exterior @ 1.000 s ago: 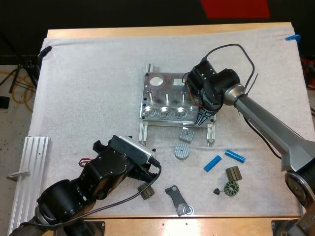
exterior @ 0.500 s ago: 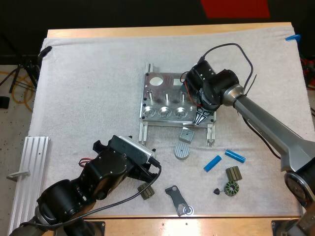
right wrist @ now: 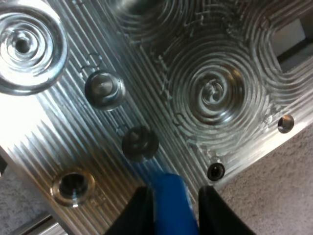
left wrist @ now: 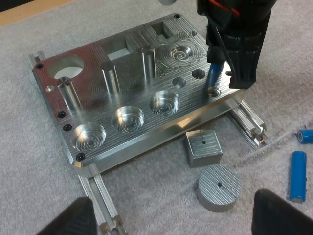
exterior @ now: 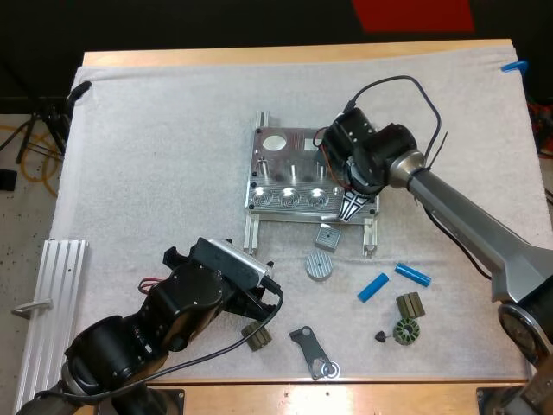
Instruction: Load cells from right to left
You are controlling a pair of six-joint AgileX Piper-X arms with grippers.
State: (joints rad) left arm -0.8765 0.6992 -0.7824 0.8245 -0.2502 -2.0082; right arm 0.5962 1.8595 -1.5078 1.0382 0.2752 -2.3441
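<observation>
1. Cell [right wrist: 167,191], blue, sits clamped in the right gripper [right wrist: 168,208], tilted just above a small hole [right wrist: 140,143] at the fixture [exterior: 289,169]'s near right corner.
2. It wants straightening and centring over that hole before lowering.
3. Left gripper [exterior: 256,304] hovers spread apart in front of the fixture.

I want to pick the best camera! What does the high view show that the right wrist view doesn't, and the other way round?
Extra in the high view: my left gripper, loose blue cylinders and a round metal disc on the mat. Extra in the right wrist view: a blue cell pressed between two fingers, its tip near a small dark hole. Both: the metal fixture and my right gripper.
</observation>
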